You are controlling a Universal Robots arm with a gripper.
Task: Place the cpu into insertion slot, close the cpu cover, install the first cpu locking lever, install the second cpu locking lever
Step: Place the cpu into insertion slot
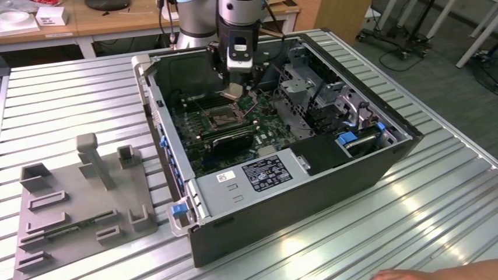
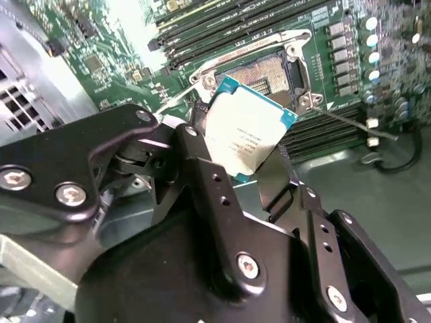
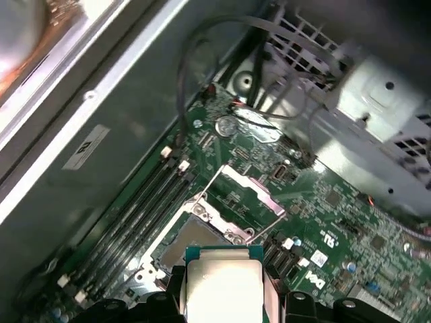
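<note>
Black two-finger gripper [image 2: 239, 158] pinches the small square silver-topped cpu [image 2: 252, 124] by opposite edges, held clear above the dark silver-rimmed insertion slot [image 2: 266, 70], mid green board [image 2: 101, 60]. Judgement: square the corners, lower flat — no force.

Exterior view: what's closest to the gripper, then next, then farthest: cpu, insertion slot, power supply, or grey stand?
1. cpu, held in the gripper.
2. insertion slot, on the motherboard just below it.
3. power supply, at the computer case's near end.
4. grey stand, outside the case, on the exterior view's left.
</note>
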